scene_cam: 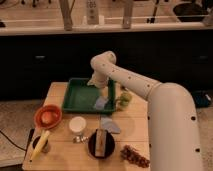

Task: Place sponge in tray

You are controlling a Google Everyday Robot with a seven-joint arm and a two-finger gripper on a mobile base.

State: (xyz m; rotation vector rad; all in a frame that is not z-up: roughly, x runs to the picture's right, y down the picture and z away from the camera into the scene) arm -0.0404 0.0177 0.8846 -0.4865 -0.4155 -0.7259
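Note:
The dark green tray sits at the back middle of the wooden table. The pale blue-grey sponge is at the tray's near right corner, over or on the rim. My gripper points down over the back middle of the tray, behind the sponge and well clear of it. The white arm comes in from the right and arches over the tray's right side, hiding part of that rim.
A pale blue wedge piece lies in front of the tray. Nearby are a black bowl with a tan-brown block, a white cup, an orange-red bowl, a banana, a green fruit and a brown cluster.

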